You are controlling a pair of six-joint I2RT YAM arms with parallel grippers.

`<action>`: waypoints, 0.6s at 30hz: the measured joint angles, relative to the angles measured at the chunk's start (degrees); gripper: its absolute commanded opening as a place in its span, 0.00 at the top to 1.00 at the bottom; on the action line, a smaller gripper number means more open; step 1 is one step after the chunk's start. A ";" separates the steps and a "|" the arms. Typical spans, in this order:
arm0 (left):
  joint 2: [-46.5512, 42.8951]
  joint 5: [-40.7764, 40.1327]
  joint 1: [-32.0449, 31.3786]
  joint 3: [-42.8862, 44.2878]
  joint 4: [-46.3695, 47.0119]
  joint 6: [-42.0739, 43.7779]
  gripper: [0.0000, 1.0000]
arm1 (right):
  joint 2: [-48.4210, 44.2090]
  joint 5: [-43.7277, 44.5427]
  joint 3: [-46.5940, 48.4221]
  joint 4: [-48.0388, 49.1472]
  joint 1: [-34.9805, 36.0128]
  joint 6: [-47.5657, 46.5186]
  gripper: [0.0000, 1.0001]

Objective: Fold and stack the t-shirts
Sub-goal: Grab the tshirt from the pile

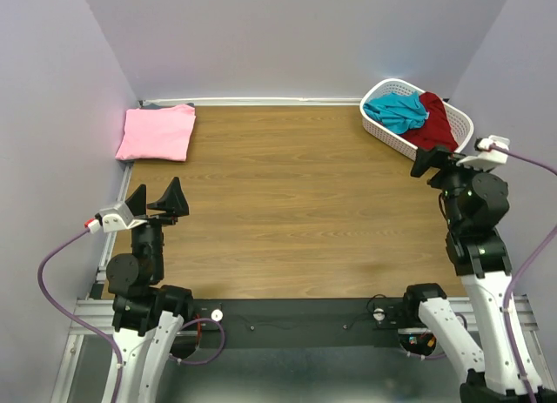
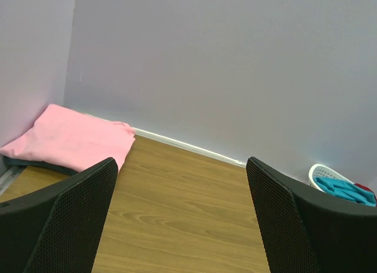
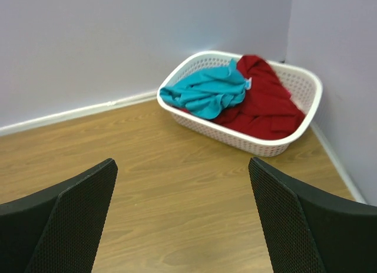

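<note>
The basket [image 3: 247, 142] holds the teal shirt [image 3: 206, 90] and red shirt [image 3: 265, 108]; the pink shirt [image 1: 157, 131] lies far left of it. Both left fingers [image 2: 76, 220] and right fingers [image 3: 294, 226] gape wide.

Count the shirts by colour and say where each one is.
Pink shirt: 1, folded, far left corner
Dark grey shirt: 1, folded, under the pink shirt
Teal shirt: 1, bunched in the basket
Dark red shirt: 1, bunched in the basket
Total: at least 4
</note>
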 measured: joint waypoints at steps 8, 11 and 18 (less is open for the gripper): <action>-0.31 0.00 0.00 -0.22 0.22 0.37 0.02 | 21.86 -2.58 1.79 5.03 0.00 5.86 0.00; -0.74 0.02 0.00 -0.37 0.22 0.37 0.02 | 34.53 -2.58 7.82 5.55 0.00 8.11 0.00; -1.77 0.13 0.00 -0.44 0.15 0.33 0.02 | 57.96 -2.56 24.26 6.32 -2.21 13.90 0.00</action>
